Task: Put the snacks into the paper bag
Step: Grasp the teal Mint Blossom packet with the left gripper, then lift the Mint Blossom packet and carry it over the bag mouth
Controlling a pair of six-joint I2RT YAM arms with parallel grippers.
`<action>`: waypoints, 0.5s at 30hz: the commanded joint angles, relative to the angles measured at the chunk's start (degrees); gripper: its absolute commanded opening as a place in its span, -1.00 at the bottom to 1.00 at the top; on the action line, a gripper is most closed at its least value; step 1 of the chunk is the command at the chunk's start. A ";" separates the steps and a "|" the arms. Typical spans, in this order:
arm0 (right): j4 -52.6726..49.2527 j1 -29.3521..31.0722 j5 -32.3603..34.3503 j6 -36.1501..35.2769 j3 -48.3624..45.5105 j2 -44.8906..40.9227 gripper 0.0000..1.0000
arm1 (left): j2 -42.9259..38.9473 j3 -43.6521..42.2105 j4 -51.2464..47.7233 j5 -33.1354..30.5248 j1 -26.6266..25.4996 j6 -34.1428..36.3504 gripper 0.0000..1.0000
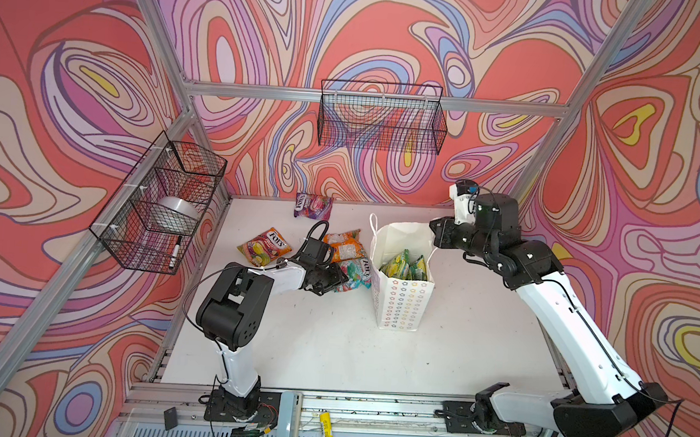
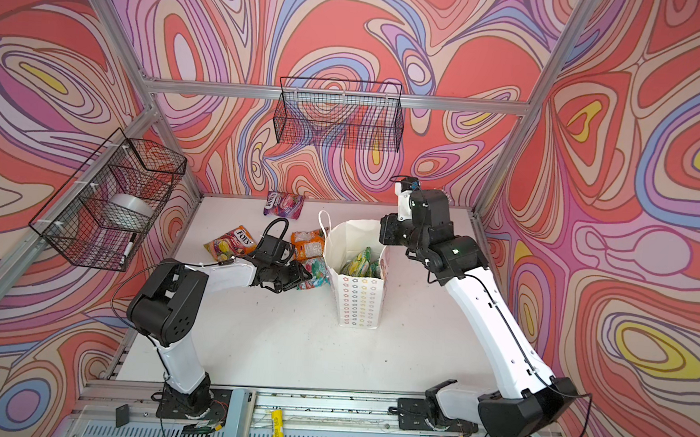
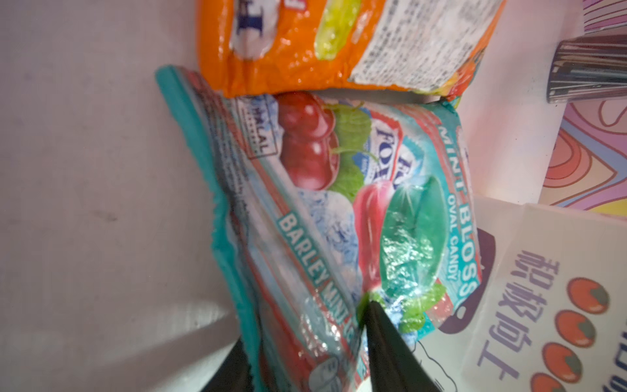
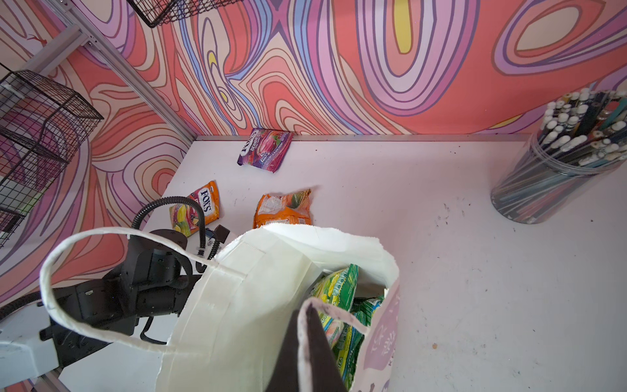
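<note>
The white paper bag (image 1: 401, 297) (image 2: 358, 299) stands upright mid-table with green snacks (image 1: 405, 266) (image 4: 336, 295) inside. My right gripper (image 1: 437, 233) (image 4: 307, 312) is at the bag's far rim, shut on a cord handle. My left gripper (image 1: 338, 279) (image 3: 305, 325) is low on the table left of the bag, with its jaws pinching a teal snack packet (image 1: 355, 272) (image 3: 322, 203). An orange packet (image 1: 344, 246) (image 3: 288, 40) lies just behind the teal one. A red-orange FOX'S packet (image 1: 265, 245) lies further left. A purple packet (image 1: 313, 206) rests against the back wall.
Black wire baskets hang on the back wall (image 1: 381, 117) and the left frame (image 1: 161, 208). A clear tub of pencils (image 4: 559, 163) stands at the far right near the back wall. A yellow marker (image 1: 329, 430) lies on the front rail.
</note>
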 commanded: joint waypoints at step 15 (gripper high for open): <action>2.45 -0.19 -1.08 -0.55 -1.26 -2.64 -1.00 | -31.46 -8.80 -6.26 -8.39 0.27 -6.04 -0.79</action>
